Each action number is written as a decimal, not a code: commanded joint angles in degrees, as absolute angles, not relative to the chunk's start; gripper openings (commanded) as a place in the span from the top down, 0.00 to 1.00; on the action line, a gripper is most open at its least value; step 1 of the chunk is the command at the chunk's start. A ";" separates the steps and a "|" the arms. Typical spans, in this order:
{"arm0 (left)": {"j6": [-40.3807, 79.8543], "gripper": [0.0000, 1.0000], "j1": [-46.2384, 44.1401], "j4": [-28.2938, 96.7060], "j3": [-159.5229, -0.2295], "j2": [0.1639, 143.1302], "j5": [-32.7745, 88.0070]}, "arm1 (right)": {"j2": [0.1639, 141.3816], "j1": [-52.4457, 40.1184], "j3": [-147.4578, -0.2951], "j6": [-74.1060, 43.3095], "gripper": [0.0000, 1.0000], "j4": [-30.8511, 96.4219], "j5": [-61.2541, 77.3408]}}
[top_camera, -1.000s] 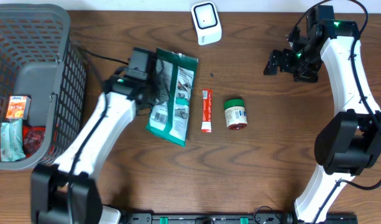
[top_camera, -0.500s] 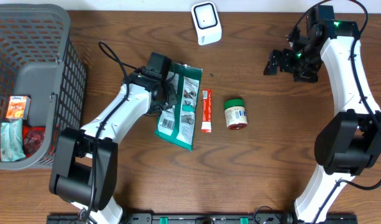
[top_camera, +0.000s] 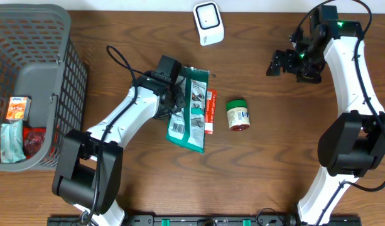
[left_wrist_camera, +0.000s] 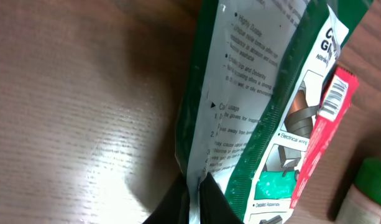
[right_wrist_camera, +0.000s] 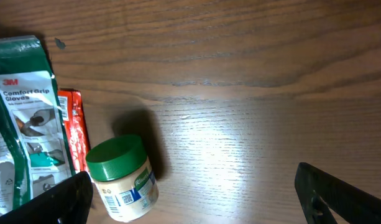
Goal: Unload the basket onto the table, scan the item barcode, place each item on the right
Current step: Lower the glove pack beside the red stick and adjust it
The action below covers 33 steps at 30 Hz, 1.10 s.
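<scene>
Left pincer [left_wrist_camera: 193,190] pinches the glove packet [left_wrist_camera: 252,93] edge (fingertips [left_wrist_camera: 168,211] mostly cropped); right pincer [top_camera: 275,64] stands spread.

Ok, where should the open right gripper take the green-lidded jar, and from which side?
Take the jar by its labelled body, from straight above. It seems to lie on its side, lid toward the far edge, so fingers can close across the round sides. The red packet lies close but apart.

You have open table [top_camera: 286,144] right of the jar [top_camera: 238,115]. Left of it, only a slim gap before the red packet [top_camera: 208,112], which lies against the glove pack [top_camera: 191,110]. The left arm [top_camera: 120,122] bars the way toward the basket [top_camera: 78,81].
</scene>
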<state>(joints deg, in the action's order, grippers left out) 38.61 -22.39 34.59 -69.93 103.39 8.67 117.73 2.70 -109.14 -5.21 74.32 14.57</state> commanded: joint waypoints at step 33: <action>39.27 0.83 -27.33 34.41 -68.47 103.68 4.19 | 117.64 2.96 -110.08 -5.08 0.01 74.35 14.83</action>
<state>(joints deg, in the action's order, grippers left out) 38.02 -27.42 34.44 -68.99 103.39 5.34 117.73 2.70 -109.14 -5.21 74.32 14.57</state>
